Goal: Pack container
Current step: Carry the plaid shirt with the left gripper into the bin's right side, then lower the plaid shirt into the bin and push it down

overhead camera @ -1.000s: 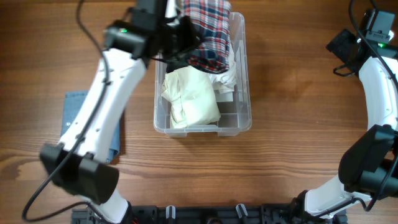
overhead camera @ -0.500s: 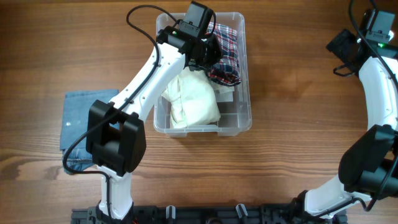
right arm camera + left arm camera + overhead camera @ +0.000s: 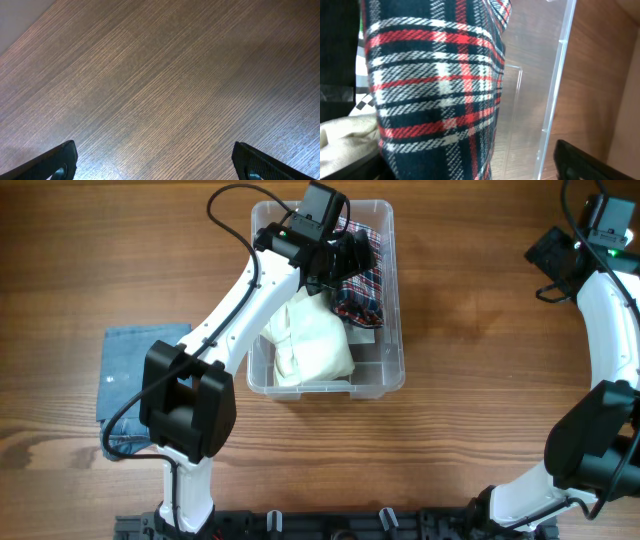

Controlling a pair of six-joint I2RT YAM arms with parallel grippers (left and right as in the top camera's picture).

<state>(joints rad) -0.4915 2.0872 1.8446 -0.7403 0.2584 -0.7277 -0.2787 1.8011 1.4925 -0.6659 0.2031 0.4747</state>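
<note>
- Overhead: the container (image 3: 398, 330) sits near the tabletop's far edge, at the middle. The left gripper (image 3: 346, 258) hangs over its far right corner above the plaid cloth (image 3: 362, 285). A second ago it carried that cloth bunched high over the far end. Now the cloth lies lower, beside the cream cloth (image 3: 310, 340).
- Left wrist: the jaws stand wide, and one finger (image 3: 595, 162) is clear of the plaid cloth, so nothing is gripped. The cloth could snag on the other finger as the arm lifts and be dragged out.
- Right wrist: the right gripper (image 3: 155, 160) is fully spread and empty over bare tabletop, as before.
</note>
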